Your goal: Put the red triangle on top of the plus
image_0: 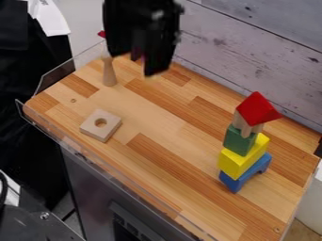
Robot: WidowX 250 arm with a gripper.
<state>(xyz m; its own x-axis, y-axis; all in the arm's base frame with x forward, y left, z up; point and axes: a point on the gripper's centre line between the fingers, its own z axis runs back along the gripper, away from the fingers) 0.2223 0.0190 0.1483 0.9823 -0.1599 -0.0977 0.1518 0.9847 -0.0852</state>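
The black gripper [141,49] hangs over the back left of the table, well away from the block stack at the right. The red triangle [258,108] sits tilted at the top of that stack. Right under it is a small natural-wood piece [245,125], mostly covered; I cannot tell if it is the plus. Lower come a green block [239,140], a yellow block [242,157] and a blue arched block [246,173]. Another red piece [101,34] shows partly behind the gripper, its shape unclear, with dark red also visible lower down at the gripper.
A slim wooden peg [109,74] stands just below and left of the gripper. A square wooden block with a round hole [100,124] lies at the left front. Clear low walls edge the wooden tabletop [164,155], and a grey plank wall [252,52] rises behind it.
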